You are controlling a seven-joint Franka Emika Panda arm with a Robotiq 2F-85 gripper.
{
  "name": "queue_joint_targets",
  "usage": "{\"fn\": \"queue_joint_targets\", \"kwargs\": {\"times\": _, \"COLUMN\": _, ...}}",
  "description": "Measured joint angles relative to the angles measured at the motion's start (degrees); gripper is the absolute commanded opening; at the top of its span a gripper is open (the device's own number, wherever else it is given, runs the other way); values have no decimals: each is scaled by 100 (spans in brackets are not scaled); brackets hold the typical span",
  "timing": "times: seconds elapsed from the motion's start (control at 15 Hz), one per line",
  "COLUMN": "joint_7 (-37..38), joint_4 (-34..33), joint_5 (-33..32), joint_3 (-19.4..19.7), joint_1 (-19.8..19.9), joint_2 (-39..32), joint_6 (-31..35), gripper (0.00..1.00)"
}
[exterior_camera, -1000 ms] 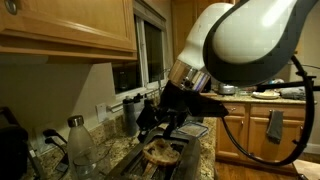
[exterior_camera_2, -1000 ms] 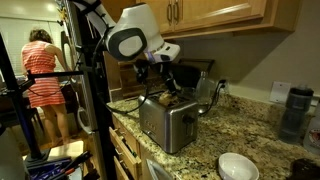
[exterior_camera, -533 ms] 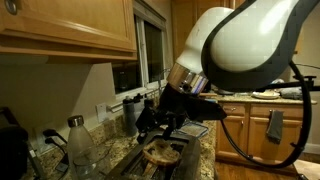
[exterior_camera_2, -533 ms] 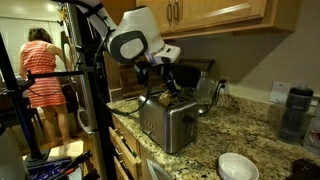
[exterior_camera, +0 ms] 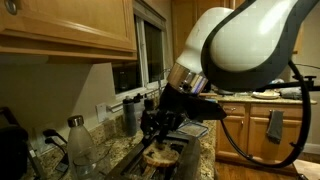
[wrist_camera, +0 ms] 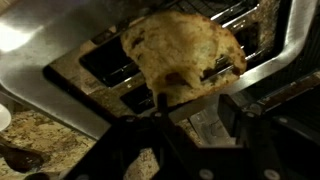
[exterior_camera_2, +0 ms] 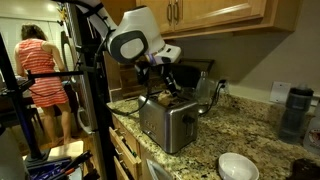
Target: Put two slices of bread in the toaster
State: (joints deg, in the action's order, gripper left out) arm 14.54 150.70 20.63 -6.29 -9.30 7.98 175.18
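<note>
Shows slice of bread (wrist_camera: 185,50) lying flat over toaster (exterior_camera_2: 167,122) slots at counter (exterior_camera_2: 245,135) edge; claw (wrist_camera: 192,105) at its rim, probably for tipping in; clenched or released, cannot tell.

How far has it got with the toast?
Nothing looks done: no bread shows in the slots of the toaster. In hand: one slice lies flat across its top, the jaws at one edge; whether they grip it, I can't tell. Left: getting it into a slot, then a second slice, which isn't in view.
</note>
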Motion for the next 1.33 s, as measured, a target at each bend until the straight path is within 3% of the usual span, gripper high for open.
{"fn": "queue_joint_targets", "kwargs": {"times": 0.13, "joint_7": 0, "joint_4": -1, "joint_5": 0, "joint_3": 0, "joint_1": 24, "joint_2": 0, "joint_6": 1, "gripper": 10}}
{"fn": "queue_joint_targets", "kwargs": {"times": 0.4, "joint_7": 0, "joint_4": -1, "joint_5": -1, "joint_3": 0, "joint_1": 58, "joint_2": -3, "joint_6": 1, "gripper": 4}}
{"fn": "queue_joint_targets", "kwargs": {"times": 0.73, "joint_7": 6, "joint_4": -2, "joint_5": -3, "joint_3": 0, "joint_1": 62, "joint_2": -25, "joint_6": 20, "gripper": 9}}
{"fn": "queue_joint_targets", "kwargs": {"times": 1.33, "joint_7": 123, "joint_4": -3, "joint_5": -159, "joint_3": -67, "joint_1": 139, "joint_2": -50, "joint_6": 79, "gripper": 8}}
